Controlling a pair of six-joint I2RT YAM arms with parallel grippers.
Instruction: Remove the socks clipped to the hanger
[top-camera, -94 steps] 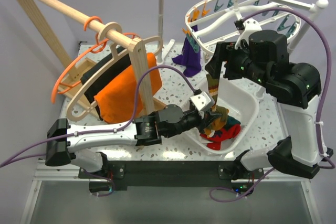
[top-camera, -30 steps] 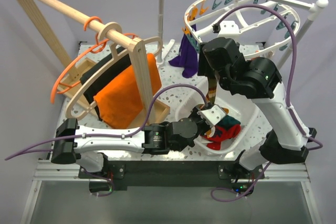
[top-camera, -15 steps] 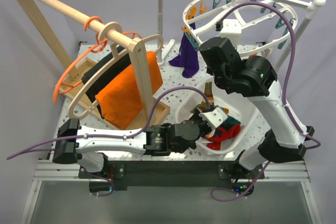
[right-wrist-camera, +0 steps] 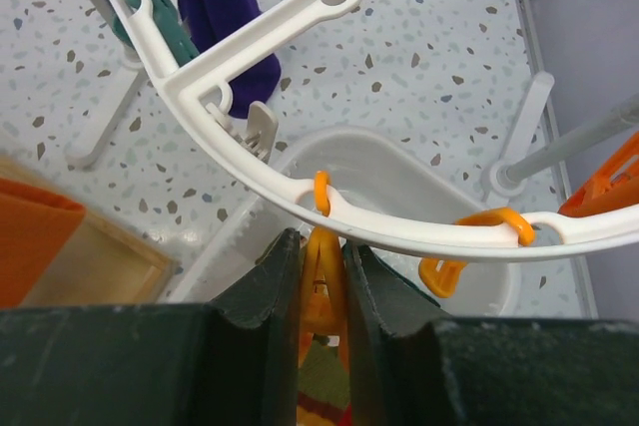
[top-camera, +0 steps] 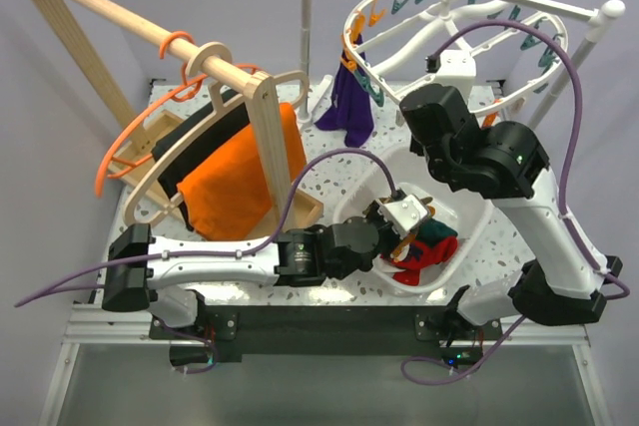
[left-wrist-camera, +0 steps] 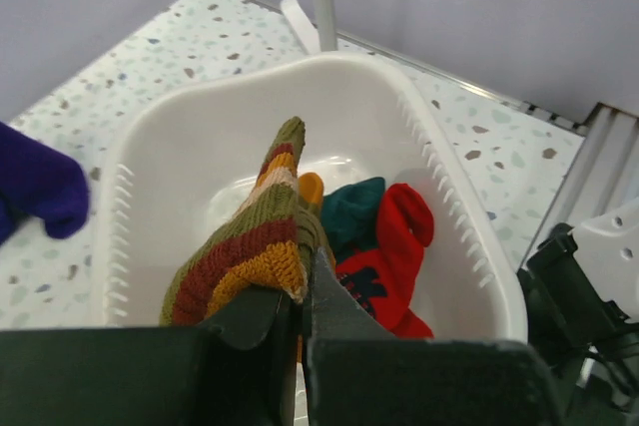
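Observation:
A striped sock (left-wrist-camera: 255,241) in green, red and yellow hangs over the white basin (left-wrist-camera: 200,147). My left gripper (left-wrist-camera: 305,281) is shut on its lower end. My right gripper (right-wrist-camera: 321,246) is shut on the orange clip (right-wrist-camera: 321,286) that hangs from the white hanger (right-wrist-camera: 250,37); the striped sock (right-wrist-camera: 339,391) shows just under that clip. A purple sock (top-camera: 349,107) is still clipped to the hanger's left side. A red sock (left-wrist-camera: 399,246) and a dark teal-green sock (left-wrist-camera: 349,216) lie in the basin. In the top view the right arm (top-camera: 479,152) hides its own fingers.
The hanger hangs from a white rail on a stand (top-camera: 308,27). Another orange clip (right-wrist-camera: 449,266) and a teal clip (right-wrist-camera: 160,27) hang nearby. At the left a wooden rack carries coat hangers, an orange cloth (top-camera: 235,182) and a thin orange hanger (top-camera: 125,152). A wooden tray (top-camera: 300,212) lies beside the basin.
My right gripper has closed on the orange clip and that arm has shifted right and down. The hanger has swung a little. My left gripper, still on the striped sock, has moved slightly down.

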